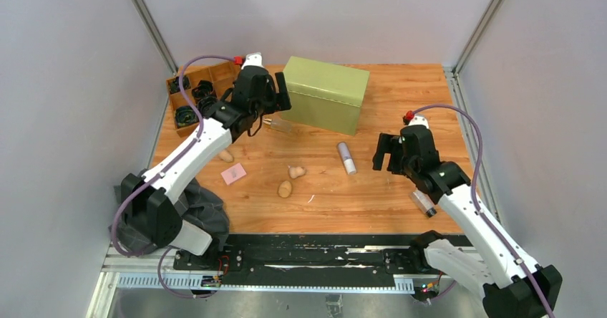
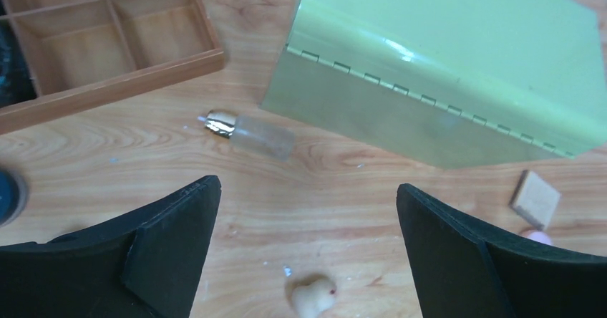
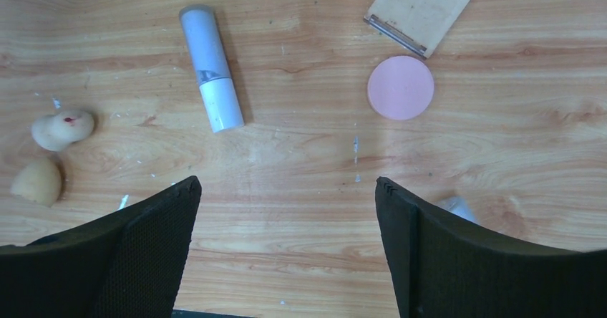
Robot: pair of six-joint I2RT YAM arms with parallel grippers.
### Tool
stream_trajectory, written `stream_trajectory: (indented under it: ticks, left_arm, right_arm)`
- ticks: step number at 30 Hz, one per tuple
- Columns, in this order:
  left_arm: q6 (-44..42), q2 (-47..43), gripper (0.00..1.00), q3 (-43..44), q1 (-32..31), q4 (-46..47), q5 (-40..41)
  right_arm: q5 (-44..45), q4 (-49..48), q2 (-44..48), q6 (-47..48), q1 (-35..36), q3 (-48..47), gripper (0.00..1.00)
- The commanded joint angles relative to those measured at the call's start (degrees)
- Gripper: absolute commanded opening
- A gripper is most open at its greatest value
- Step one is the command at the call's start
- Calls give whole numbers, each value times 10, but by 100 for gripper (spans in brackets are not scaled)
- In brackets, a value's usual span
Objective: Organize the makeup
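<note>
Nearest my lens, the left claw (image 2: 308, 189) stood spread wide over the table (image 2: 343, 182), gripping nothing. A sponge (image 2: 311, 296) with a red mark sat between its fingers at the bottom edge. Just beyond the tips a bottle (image 2: 254, 133) lay on its side with its gold cap toward the tray (image 2: 114, 82). It was near the hinged face of the green box (image 2: 444, 67) but not touching it. A tan pad (image 2: 535, 200) lay by the right finger, close to the box corner.

My right claw (image 3: 286, 182) was spread too, with nothing in it. Past it the tube (image 3: 211, 67) lay flat, its white end toward me. The puff (image 3: 401, 87) lay to the tube's right, and the tan pad lay just beyond the puff, apart from it. The marked sponge lay off to the left, with a second sponge (image 3: 37, 182) close beside it.

From above I saw black bands (image 1: 187, 115) in the tray's left cells. A beige lump (image 1: 225, 155) and a pink square (image 1: 233, 174) lay beside the left forearm. A second bottle (image 1: 424, 202) lay against the right forearm, and a grey cloth (image 1: 204, 207) was bunched at the near left corner.
</note>
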State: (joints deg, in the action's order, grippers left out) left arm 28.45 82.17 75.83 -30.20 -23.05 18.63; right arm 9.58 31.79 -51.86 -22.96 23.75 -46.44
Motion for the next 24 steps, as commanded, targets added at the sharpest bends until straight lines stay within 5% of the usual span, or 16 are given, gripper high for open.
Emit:
stream_trajectory:
  ticks: [1,8,13,18,24]
  left_arm:
    - [56,30,98,41,41,37,-94]
    - [90,105,98,109,60,21,-165]
    - [78,109,98,61,60,109,-268]
    - [70,126,98,48,60,99,-295]
    - [79,128,98,-13,59,162,-328]
  right_arm:
    - [-24,-2,12,-49,-5,-21,92]
    - [-117,-50,-130,-17,-90,-187,93]
    - [-136,-102,-267,-24,-125,-311,94]
    - [-185,-178,-396,-68,-182,-400,93]
    - [-351,-244,-570,-60,-207,-558,93]
